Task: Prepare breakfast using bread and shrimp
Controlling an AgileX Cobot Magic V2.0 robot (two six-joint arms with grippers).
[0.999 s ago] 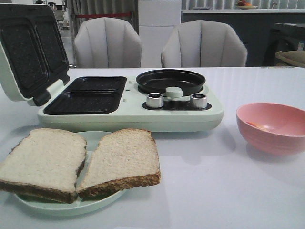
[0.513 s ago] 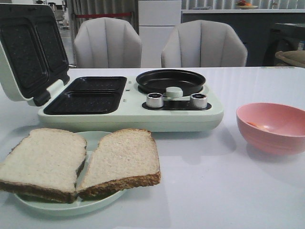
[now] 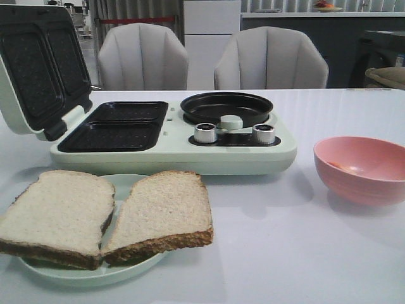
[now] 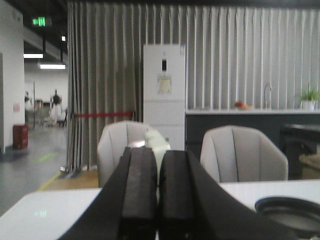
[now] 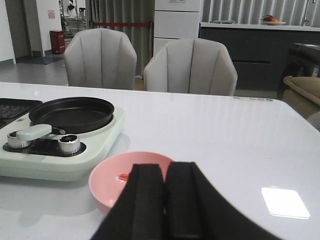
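Two bread slices lie side by side on a pale green plate [image 3: 124, 182] at the front left. To the right stands a pink bowl [image 3: 364, 168] with a small orange shrimp piece [image 3: 342, 166] inside. Neither gripper shows in the front view. My right gripper [image 5: 165, 167] is shut and empty, held just short of the pink bowl [image 5: 112, 177], where the shrimp piece [image 5: 123, 176] shows beside its fingers. My left gripper [image 4: 158, 150] is part open and empty, held level above the table.
A pale green breakfast maker [image 3: 253, 155] sits mid-table, its lid [image 3: 38, 63] standing open at the left, two dark sandwich wells [image 3: 114, 136] and a round black pan [image 3: 226, 106] beside two knobs. Two grey chairs [image 3: 144, 57] stand behind the table.
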